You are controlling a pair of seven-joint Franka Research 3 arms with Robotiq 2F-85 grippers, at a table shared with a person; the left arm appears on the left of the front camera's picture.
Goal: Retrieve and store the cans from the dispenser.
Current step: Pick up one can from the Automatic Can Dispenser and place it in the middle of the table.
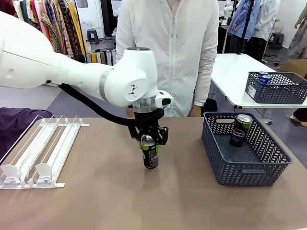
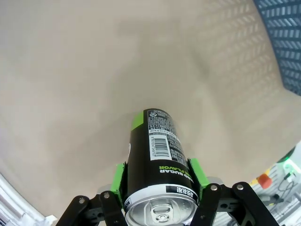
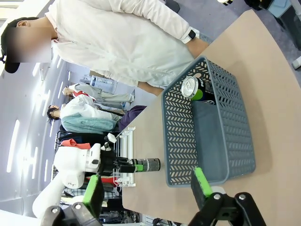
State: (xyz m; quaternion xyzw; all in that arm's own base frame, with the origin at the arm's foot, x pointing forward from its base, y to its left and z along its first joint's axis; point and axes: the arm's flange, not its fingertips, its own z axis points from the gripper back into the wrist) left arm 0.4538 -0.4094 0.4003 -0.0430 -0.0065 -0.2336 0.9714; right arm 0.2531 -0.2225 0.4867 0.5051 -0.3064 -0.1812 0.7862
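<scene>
My left gripper (image 1: 148, 140) is shut on a black can with green marks (image 1: 150, 156), held upright by its top at mid-table; its base is at or just above the tabletop. In the left wrist view the can (image 2: 157, 160) sits between the green pads (image 2: 118, 181) of that gripper (image 2: 158, 190). A second dark can (image 1: 240, 129) stands in the dark grey-blue basket (image 1: 249, 175) at the right. The white dispenser (image 1: 41, 153) lies at the left with bare lanes. My right gripper (image 3: 146, 184) is open with nothing between its fingers, looking over the basket (image 3: 181, 141) and its can (image 3: 194, 88).
A person in a white jacket (image 1: 168, 48) stands at the table's far edge, behind the held can. A second lattice basket (image 1: 283, 93) with a blue can (image 1: 264, 76) rests on a white table at the back right. Purple cloth (image 1: 17, 122) lies left of the dispenser.
</scene>
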